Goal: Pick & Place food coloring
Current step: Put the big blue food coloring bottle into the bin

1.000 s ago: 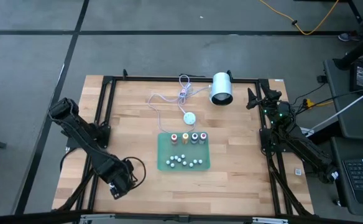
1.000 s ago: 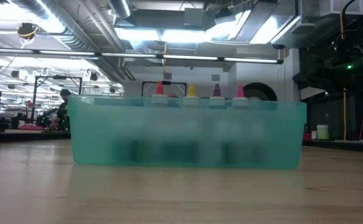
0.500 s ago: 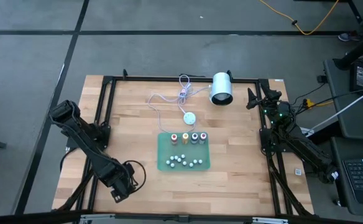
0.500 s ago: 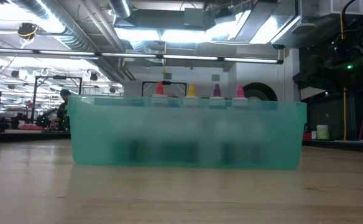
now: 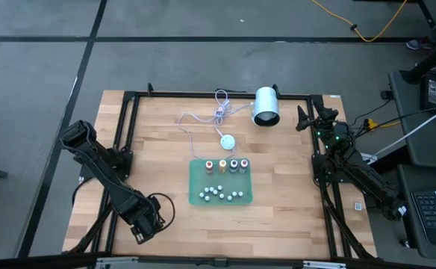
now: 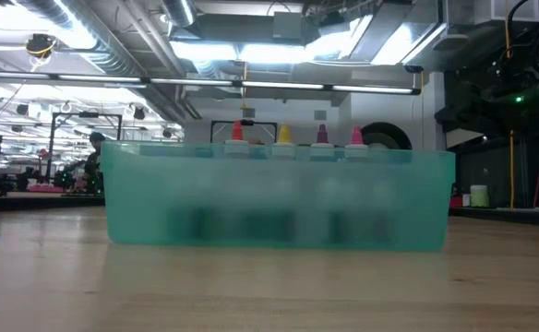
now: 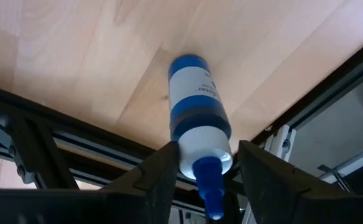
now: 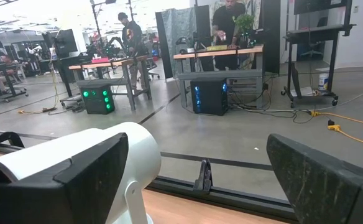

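Note:
A blue food coloring bottle (image 7: 194,93) with a white label and a blue nozzle shows only in the left wrist view, on the wood by the table's near-left corner. My left gripper (image 7: 206,162) (image 5: 139,229) stands over it, open, one finger on each side of its white shoulder. Other food coloring bottles (image 5: 226,165) stand upright in a row in the green tray (image 5: 220,205) at the table's middle; their coloured tops (image 6: 283,136) rise above the tray's rim. My right gripper (image 5: 301,118) (image 8: 200,168) waits wide open at the far right. My left gripper's fingers come from above, on either side of the bottle's white shoulder (image 7: 203,146), just below the nozzle. One finger (image 7: 163,168) lies at the shoulder; whether it touches I cannot tell. A thin gap shows at the other finger (image 7: 262,174).
A large white cylinder (image 5: 266,107) stands at the far edge, just in front of my right gripper. A white disc (image 5: 227,141) on a thin cable lies behind the tray. Small white-topped pieces (image 5: 218,193) sit in the tray's near half. Black frame rails (image 7: 76,137) run along the table's edges.
My left gripper has edged a little toward the table's near edge. The tray, its bottles and my right arm have kept still.

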{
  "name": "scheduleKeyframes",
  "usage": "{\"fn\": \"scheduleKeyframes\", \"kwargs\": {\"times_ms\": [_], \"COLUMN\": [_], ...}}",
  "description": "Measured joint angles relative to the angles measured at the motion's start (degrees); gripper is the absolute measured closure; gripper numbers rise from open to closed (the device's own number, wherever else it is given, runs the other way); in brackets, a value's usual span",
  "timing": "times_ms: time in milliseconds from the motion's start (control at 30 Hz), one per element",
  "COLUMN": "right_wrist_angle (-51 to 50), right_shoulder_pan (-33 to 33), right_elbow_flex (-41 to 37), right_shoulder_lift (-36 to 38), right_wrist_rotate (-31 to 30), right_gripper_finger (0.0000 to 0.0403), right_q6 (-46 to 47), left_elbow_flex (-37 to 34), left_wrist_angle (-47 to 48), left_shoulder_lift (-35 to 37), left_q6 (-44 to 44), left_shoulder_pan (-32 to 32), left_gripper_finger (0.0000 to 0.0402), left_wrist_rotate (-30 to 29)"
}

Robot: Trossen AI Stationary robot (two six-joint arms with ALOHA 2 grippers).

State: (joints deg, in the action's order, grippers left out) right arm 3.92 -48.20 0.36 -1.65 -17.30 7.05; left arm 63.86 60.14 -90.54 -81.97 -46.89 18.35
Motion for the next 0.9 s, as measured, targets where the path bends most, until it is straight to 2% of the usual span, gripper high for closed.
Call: {"fn": "scheduleKeyframes", "kwargs": {"times_ms": [300,467,900], "right_wrist_angle": [0.0,0.0,0.0], "right_shoulder_pan": [0.0,0.0,0.0], "right_elbow_flex": [0.0,0.0,0.0], "right_shoulder_lift": [0.0,0.0,0.0], "right_wrist_rotate": [0.0,0.0,0.0], "right_gripper_finger": [0.0019,0.0019,0.0019], "right_q6": [0.0,0.0,0.0], "left_elbow_flex": [0.0,0.1,12.2], "left_wrist_angle": [0.0,0.3,19.9], "left_shoulder_lift": [0.0,1.1,3.6], "left_q6": [1.4,5.7,27.2], "left_shoulder_pan": [2.0,6.4,24.0], "left_gripper_finger": [0.0287,0.0287,0.0286], "left_wrist_rotate": [0.3,-2.3,-8.6]}}
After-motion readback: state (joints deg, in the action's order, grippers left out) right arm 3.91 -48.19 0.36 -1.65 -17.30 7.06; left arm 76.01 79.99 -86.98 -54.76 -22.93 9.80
